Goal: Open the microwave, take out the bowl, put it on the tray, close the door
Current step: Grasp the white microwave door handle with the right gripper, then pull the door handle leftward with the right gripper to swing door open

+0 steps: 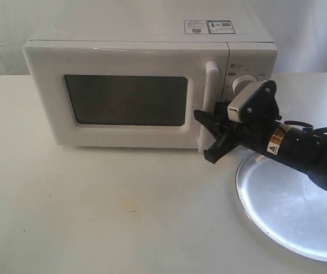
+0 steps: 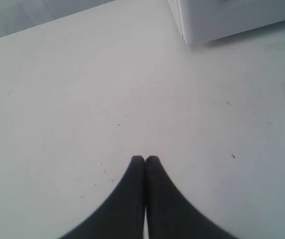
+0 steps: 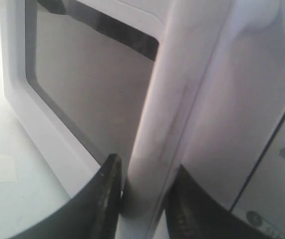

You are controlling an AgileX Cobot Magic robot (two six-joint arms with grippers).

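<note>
We are recording the microwave [image 1: 135, 34] as a white, boxy, smooth-skinned oven standing at the 12 o'clock side of the matt white table [image 1: 95, 217]. The door [image 1: 49, 103] is sitting flush and closed, its dark rounded-corner window [image 1: 126, 100] giving a dull gloss. The handle [image 1: 211, 85], a rounded white bar, is running along the door's 3 o'clock edge. The tray [image 1: 289, 211], a round shallow disc of brushed silver metal with a raised rim, is lying flat at 4 o'clock, near the oven's front corner and partly under the right arm [image 1: 300, 151].

Two printed stickers [image 1: 208, 27] are lying on the oven's top; the arm's camera housing [image 1: 244, 105] is partly covering a round white dial [image 1: 239, 83]. The right gripper [image 1: 204, 136], black and angular, is pointing in from 4 o'clock and masking the handle's lower end. Its fingers [image 3: 105, 199] are sitting one on each side of the bar, jaws closed onto it and parted only by its width. The left gripper [image 2: 145, 160] is hovering over the table, its dark tapered jaws pressed together and holding nothing.

The oven's long axis is running from 9 to 3 o'clock, its front facing 6 o'clock; the handle's long axis is standing upright
</note>
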